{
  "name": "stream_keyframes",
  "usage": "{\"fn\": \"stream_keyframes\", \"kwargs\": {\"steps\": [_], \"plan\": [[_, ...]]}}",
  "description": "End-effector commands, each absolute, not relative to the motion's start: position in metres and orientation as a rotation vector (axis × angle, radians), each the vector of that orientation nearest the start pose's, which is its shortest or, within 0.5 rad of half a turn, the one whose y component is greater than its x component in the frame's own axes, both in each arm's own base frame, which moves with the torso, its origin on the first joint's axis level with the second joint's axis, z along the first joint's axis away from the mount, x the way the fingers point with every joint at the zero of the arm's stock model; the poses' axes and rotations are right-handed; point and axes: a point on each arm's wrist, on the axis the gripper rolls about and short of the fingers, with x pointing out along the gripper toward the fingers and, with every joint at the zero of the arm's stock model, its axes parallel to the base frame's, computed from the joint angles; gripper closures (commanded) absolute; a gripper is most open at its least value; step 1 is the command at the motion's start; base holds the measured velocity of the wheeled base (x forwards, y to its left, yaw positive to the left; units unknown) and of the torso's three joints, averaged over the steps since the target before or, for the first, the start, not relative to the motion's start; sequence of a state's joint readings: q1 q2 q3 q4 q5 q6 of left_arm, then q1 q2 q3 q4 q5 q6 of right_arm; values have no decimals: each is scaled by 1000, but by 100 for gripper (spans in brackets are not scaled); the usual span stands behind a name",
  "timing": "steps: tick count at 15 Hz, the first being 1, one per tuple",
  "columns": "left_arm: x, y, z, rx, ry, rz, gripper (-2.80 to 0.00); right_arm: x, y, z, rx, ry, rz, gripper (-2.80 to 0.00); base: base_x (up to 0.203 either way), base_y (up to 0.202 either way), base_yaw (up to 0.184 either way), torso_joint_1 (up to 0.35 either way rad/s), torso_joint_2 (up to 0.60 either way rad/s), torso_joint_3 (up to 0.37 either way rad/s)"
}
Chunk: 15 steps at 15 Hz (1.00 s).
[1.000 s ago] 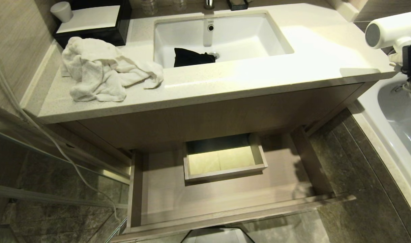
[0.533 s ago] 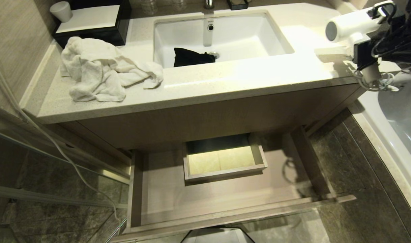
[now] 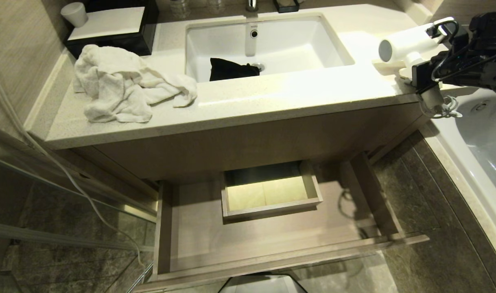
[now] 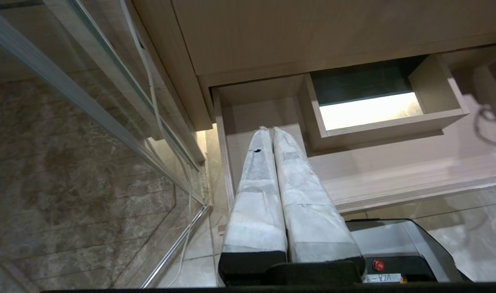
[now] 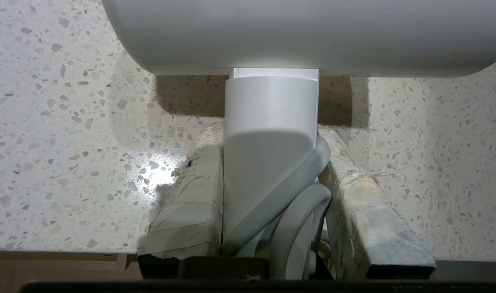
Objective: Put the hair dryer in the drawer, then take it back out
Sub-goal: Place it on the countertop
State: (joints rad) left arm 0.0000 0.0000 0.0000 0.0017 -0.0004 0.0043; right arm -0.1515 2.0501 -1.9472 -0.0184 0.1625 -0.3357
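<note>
The white hair dryer (image 3: 406, 42) hovers just over the right end of the countertop, its round grey end facing left. My right gripper (image 3: 424, 73) is shut on its slim handle (image 5: 270, 134), and loops of white cord (image 5: 304, 211) are pinched in beside the handle. More cord dangles below the gripper (image 3: 443, 110). The wood-grain drawer (image 3: 272, 244) stands pulled out below the vanity, with a boxed cutout (image 3: 268, 191) at mid-back and nothing inside. My left gripper (image 4: 271, 129) is shut and parked low in front of the drawer (image 4: 394, 171).
A crumpled white towel (image 3: 121, 83) lies on the speckled countertop (image 3: 272, 95) at the left. The sink (image 3: 304, 44) holds a black cloth (image 3: 231, 69). A black box and a white cup (image 3: 74, 13) stand at back left. A bathtub (image 3: 475, 134) borders the right; glass panels stand at the left.
My right gripper has carried the hair dryer leftward and down, from beyond the counter's right end to just above its surface.
</note>
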Motion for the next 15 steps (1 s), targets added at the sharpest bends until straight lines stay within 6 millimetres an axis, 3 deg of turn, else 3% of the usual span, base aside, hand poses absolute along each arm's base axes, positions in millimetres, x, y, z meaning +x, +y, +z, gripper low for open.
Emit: {"fn": "stream_keyframes", "kwargs": {"steps": [1,7,15], "plan": [[-23,0,75,5,3,0,0,410,-59,323,-328,69,16,0,0,0,0,0,0,0],[-23,0,75,5,3,0,0,375,-54,350,-413,38,8,0,0,0,0,0,0,0],[-23,0,75,5,2,0,0,350,-50,351,-464,58,23,0,0,0,0,34,-80,-35]]}}
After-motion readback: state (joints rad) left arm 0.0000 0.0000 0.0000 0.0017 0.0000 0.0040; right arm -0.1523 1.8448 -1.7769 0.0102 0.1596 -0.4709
